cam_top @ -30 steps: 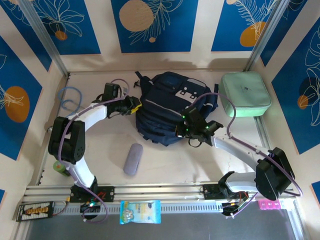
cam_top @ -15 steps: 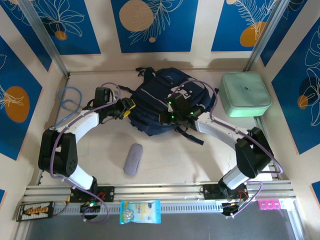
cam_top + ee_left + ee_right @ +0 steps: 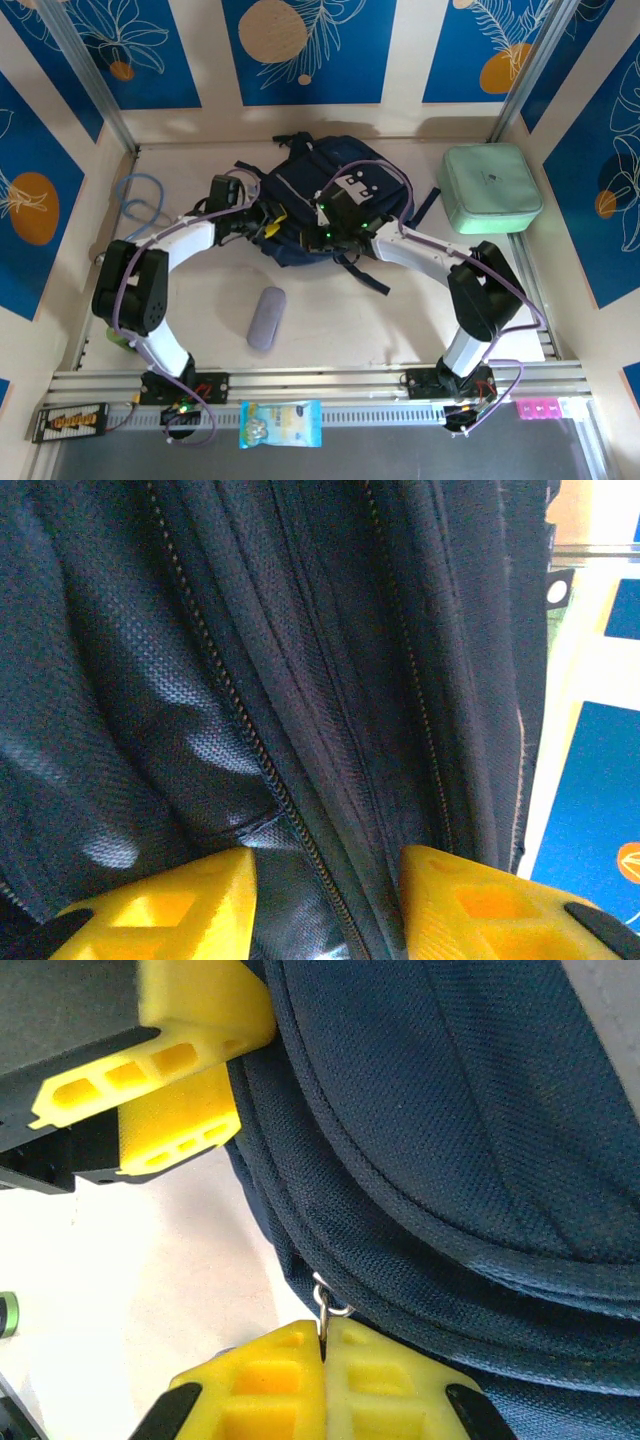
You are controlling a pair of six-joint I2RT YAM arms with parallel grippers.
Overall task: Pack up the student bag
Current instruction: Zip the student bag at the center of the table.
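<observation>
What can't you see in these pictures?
Inside of the student bag: top view, its own fabric covers it.
Green thing by the left arm: top view, the arm hides most.
Left fingers: left wrist view, bottom edge cuts them off, so a pinch cannot be told.
Zip pull: right wrist view, mostly buried between the shut right fingers.
Print on the packet: top view, too small to read.

no word, brand or number can be read anywhere. the light patch on the student bag (image 3: 300,182) and the mint green case (image 3: 492,188) bear tiny marks, and the blue packet (image 3: 281,423) carries print, all illegible.
</observation>
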